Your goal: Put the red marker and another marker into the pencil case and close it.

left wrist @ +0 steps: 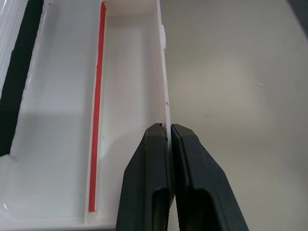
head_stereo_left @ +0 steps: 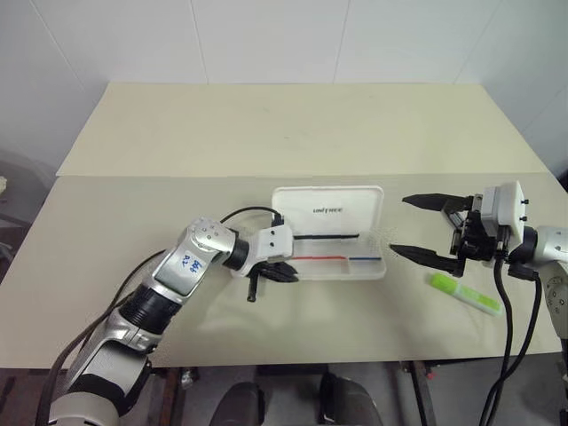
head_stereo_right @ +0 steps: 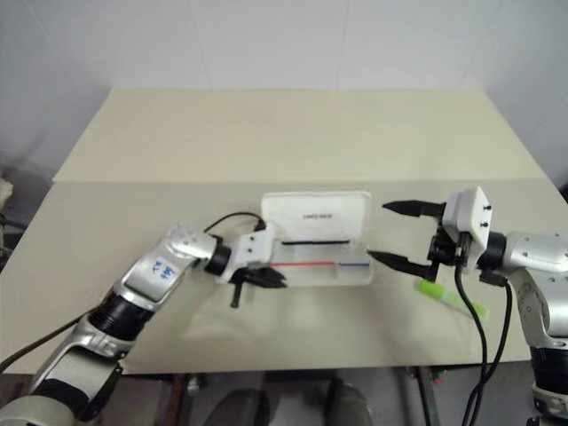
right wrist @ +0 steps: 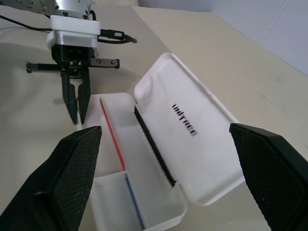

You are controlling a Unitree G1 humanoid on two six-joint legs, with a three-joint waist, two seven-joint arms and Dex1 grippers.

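Left jaws (left wrist: 169, 144) pinch the glossy white pencil case (head_stereo_left: 330, 232) wall; right jaws (head_stereo_left: 417, 228) gape.

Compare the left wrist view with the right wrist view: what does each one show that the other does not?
Left wrist view adds: the left end effector from behind, shut on the front wall of the pencil case.
Right wrist view adds: the open lid with dark lettering, the blue line, and the open right end effector.
Shared: the case's tray, its red line, the table.
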